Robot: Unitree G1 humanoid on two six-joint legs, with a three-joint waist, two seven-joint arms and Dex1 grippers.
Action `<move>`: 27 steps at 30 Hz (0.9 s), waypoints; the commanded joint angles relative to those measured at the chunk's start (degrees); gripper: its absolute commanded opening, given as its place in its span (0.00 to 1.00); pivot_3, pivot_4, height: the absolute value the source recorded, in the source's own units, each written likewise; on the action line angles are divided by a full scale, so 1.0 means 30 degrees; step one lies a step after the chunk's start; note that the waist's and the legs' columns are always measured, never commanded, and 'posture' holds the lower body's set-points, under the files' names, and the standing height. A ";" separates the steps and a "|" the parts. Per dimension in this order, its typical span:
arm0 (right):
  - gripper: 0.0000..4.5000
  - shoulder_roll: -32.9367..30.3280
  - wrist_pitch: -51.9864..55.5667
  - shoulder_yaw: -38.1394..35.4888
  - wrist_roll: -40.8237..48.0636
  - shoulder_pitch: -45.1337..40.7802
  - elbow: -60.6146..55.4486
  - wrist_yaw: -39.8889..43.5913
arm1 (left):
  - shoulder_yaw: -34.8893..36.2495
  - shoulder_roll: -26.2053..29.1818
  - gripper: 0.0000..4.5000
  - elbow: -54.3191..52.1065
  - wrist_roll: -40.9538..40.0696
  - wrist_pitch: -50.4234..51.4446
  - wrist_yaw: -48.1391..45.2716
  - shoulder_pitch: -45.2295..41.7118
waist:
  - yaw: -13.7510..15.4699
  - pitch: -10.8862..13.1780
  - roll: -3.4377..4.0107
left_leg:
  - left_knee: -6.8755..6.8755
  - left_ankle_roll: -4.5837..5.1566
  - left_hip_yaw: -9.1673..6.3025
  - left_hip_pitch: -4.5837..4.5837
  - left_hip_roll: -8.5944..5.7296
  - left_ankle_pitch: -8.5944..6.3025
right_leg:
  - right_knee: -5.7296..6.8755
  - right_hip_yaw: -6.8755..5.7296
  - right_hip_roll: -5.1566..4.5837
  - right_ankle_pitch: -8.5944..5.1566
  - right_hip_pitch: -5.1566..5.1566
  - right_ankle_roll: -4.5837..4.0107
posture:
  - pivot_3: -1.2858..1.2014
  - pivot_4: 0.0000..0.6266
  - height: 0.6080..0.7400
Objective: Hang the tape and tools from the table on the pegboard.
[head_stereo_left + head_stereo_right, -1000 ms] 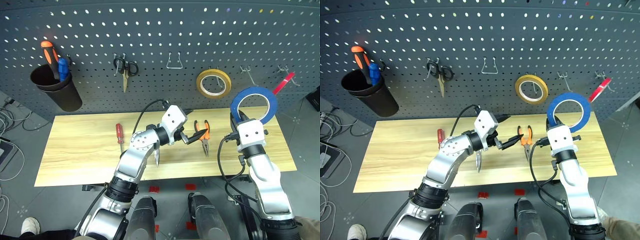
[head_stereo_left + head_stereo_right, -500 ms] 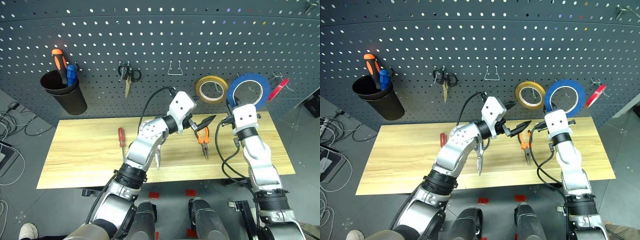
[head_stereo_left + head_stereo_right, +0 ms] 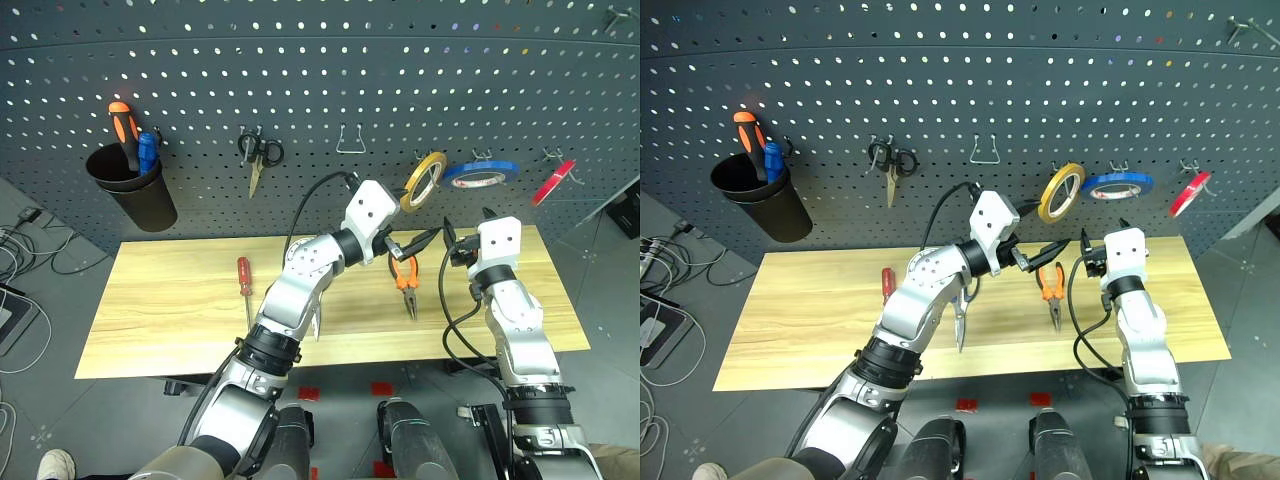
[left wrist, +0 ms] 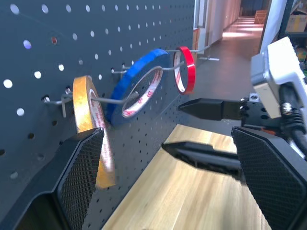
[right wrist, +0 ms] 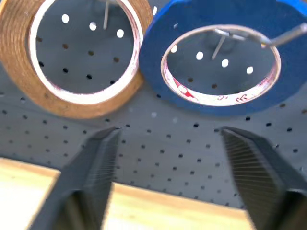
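Blue tape [image 3: 477, 175] is on a metal hook [image 4: 177, 67] of the pegboard [image 3: 320, 90], upper right of the head view, tipped almost edge-on between the yellow tape [image 3: 423, 169] and the red tape [image 3: 552, 182]. In the right wrist view the hook wire passes through its hollow centre, so the tape step looks done.

Right gripper [image 5: 168, 167] sits just below the blue tape, fingers spread wide, nothing between them, pointing at the board. Forearm rises from lower right of the head view, wrist about level.

Left gripper [image 3: 418, 243] reaches across to centre right, fingers wide apart and holding nothing, hanging above the back of the table [image 3: 150, 330] close to the orange pliers [image 3: 404, 278]. The arm stretches diagonally from bottom centre; elbow low, wrist bent toward the right arm.

Still on the table: red screwdriver [image 3: 242, 281] at centre left, pliers at centre right, and the long scissors [image 3: 959, 322] partly hidden under the left forearm, only the blade tip showing.

Already on the board, not part of the job: small black scissors [image 3: 257, 157] upper centre, a black cup [image 3: 135, 195] with orange and blue screwdrivers upper left, and a bare wire hook [image 3: 348, 140] at upper centre.

Next move, as I judge it: pull the right arm clear of the board, then drop a gripper over the pliers, likely the closest pick. Needs a downward tilt and fingers straddling the handles.
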 commanded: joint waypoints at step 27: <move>0.99 0.1994 1.7016 0.1752 0.1736 -0.2074 -0.1558 0.0336 | 0.0233 0.6664 1.00 -0.4027 0.0205 -0.0853 -0.1304 0.8673 | 0.0019 0.0397 0.0077 | 0.0003 0.0158 -0.0345 0.0144 -0.0027 -0.0083 | -0.0029 -0.0206 -0.0030 -0.0009 0.0261 -0.0015 | 0.55 0.57 1.00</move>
